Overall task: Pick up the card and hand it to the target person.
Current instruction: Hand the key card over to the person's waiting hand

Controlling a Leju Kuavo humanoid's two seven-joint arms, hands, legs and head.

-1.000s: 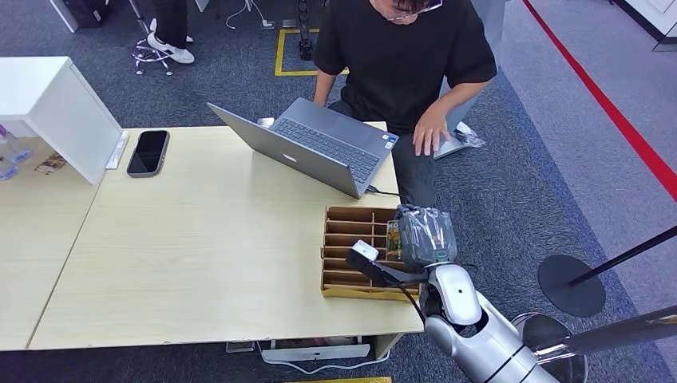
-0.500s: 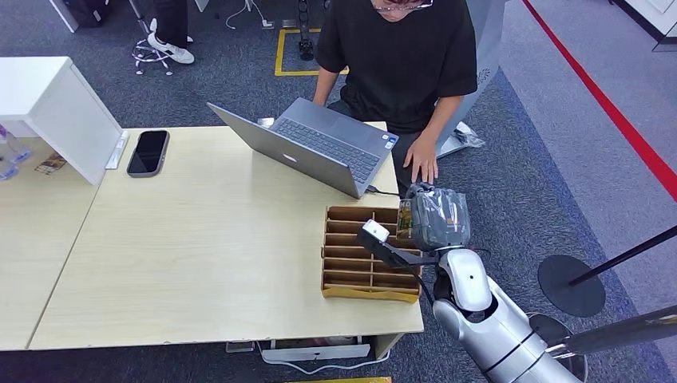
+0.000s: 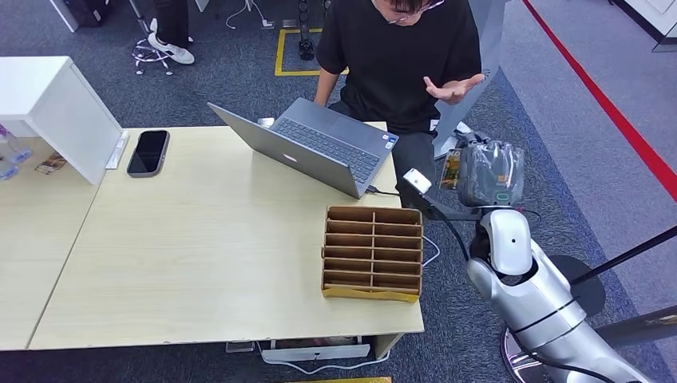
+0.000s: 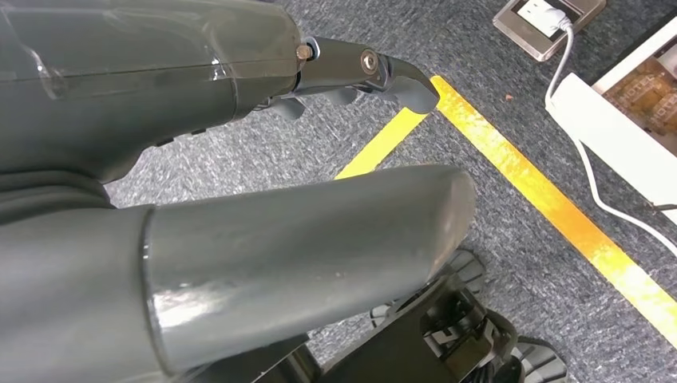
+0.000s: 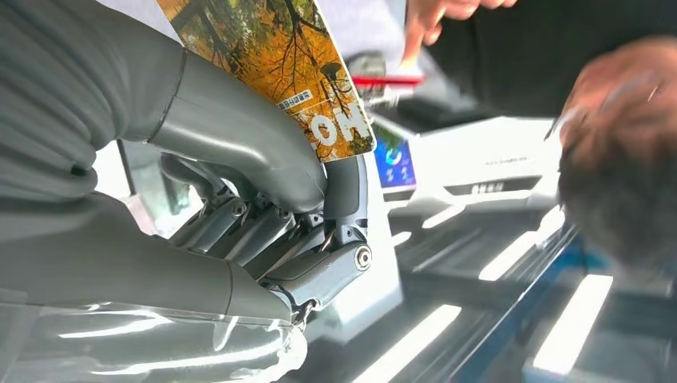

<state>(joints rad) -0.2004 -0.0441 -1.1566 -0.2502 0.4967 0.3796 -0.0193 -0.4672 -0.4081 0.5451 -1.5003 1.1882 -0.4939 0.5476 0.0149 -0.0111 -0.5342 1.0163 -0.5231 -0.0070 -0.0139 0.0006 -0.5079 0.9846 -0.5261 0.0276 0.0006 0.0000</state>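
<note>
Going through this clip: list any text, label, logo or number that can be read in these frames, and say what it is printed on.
"HO": large white letters on the card held by the right hand, cut off at the card's edge, so likely part of a longer word.
Small dark print beside those letters on the card: too small to read.
Sticker on the laptop palm rest: too small to read.
Nothing else is readable.

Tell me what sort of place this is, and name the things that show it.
Probably an office or lab floor set up for robot trials. A light wood desk carries an open laptop and a smartphone, grey carpet bears red and yellow floor tape, and a person sits at the desk.
</note>
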